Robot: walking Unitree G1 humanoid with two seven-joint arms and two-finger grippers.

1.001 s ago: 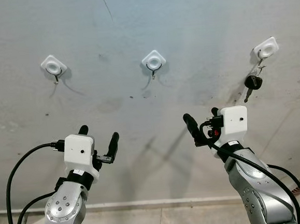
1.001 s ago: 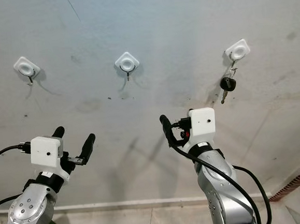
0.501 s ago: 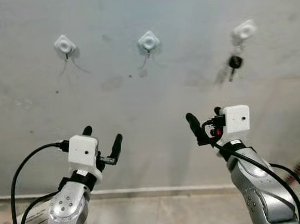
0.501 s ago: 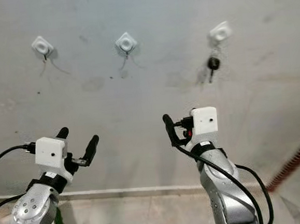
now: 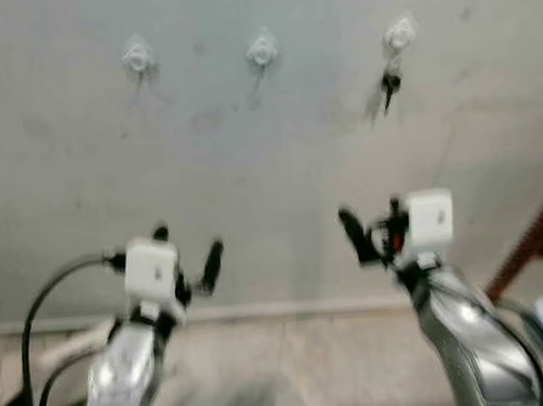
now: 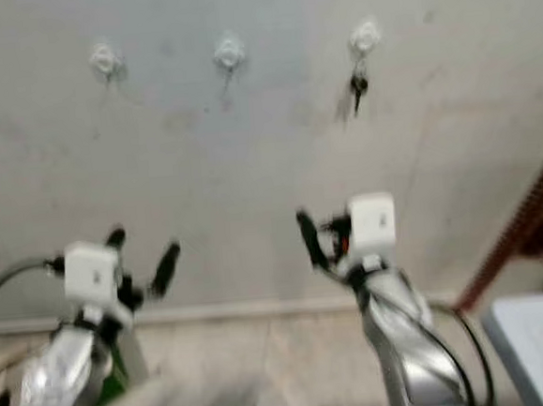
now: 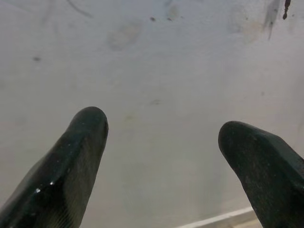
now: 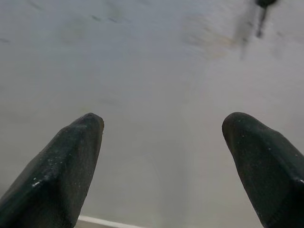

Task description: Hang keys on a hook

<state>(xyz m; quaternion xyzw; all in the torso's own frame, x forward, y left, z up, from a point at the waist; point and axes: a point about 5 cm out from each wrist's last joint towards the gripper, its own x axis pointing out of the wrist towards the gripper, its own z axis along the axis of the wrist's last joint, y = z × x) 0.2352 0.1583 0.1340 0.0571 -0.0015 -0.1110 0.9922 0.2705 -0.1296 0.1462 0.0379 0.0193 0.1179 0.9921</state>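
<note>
Both arms are raised in front of the robot, well short of the wall. The left gripper (image 5: 186, 257) has its two black fingers spread wide with nothing between them; its wrist view shows bare wall in the gap. The right gripper (image 5: 372, 228) is likewise spread wide and holds nothing, its fingers (image 8: 61, 171) framing plain wall.

Below the arms is a pale tiled floor (image 5: 294, 370), meeting the wall at a light skirting strip (image 5: 289, 307). At the right edge stands a reddish-brown slanted piece (image 5: 537, 234), too blurred to identify.

Beyond is a grey, stained wall (image 5: 269, 166). High on it, three white hooks sit in a row: the left hook (image 5: 137, 56), the middle hook (image 5: 261, 49) and the right hook (image 5: 397, 33). The keys (image 5: 389, 83) hang from the right hook, dark against the wall, well above and apart from both grippers. The head views are blurred, so finer detail is lost.
</note>
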